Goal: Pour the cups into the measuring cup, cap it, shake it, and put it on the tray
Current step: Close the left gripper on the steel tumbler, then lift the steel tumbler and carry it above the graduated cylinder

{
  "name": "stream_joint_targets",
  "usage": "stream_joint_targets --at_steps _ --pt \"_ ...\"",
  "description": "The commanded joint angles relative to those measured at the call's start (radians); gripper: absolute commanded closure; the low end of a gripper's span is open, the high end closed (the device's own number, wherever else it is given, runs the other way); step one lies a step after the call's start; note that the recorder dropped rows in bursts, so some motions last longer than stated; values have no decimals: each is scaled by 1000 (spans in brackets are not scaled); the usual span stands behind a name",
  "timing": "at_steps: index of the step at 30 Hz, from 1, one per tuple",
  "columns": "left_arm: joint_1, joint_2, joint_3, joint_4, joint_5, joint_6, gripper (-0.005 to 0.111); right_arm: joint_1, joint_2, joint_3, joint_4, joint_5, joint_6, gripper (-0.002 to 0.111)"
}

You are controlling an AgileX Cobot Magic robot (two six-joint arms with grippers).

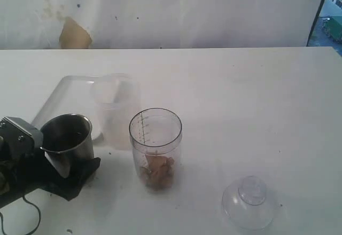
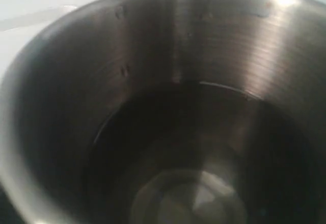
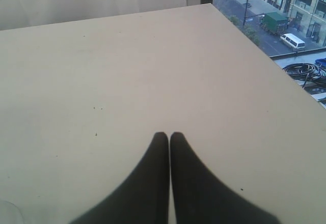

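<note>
Mostly, steel tumbler (image 1: 67, 136) hides left fingers (image 1: 80, 179); grip unclear.

Light: soft daylight, table (image 1: 256, 96) washed out
Glare: bright streaks inside steel tumbler (image 2: 275, 10)
Blur: tumbler rim close by left gripper (image 1: 68, 163)

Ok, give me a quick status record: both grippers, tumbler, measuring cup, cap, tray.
left gripper: jaws wide, either side of the tumbler; grip unclear
right gripper: shut, empty, over bare table
tumbler: upright, dark liquid inside
measuring cup: upright, uncapped, brown pieces at the bottom
cap: on the table, knob up, apart from the measuring cup
tray: behind the tumbler
frosted tub: on or beside the tray, unclear
brown cup: not in view
</note>
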Motion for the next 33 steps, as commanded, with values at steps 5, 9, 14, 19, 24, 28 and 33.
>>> stream_joint_targets --at_steps 5,9,14,19,24,28,33 --pt "-5 2 -6 -4 -23 10 2 -4 -5 2 -3 -7 4 107" --pt "-5 2 -6 -4 -23 10 2 -4 -5 2 -3 -7 4 107" --pt "-5 2 -7 2 -23 7 2 -4 -5 2 -3 -7 4 107" --pt "-5 2 -7 8 -23 1 2 -4 -5 2 -3 -7 4 107" --pt "-5 -1 -26 48 -23 -28 2 -4 -5 2 -3 -7 4 107" --pt "-5 -2 -26 53 -23 -28 2 -4 -5 2 -3 -7 4 107" --pt "-5 -2 -26 53 -23 -28 2 -4 -5 2 -3 -7 4 107"
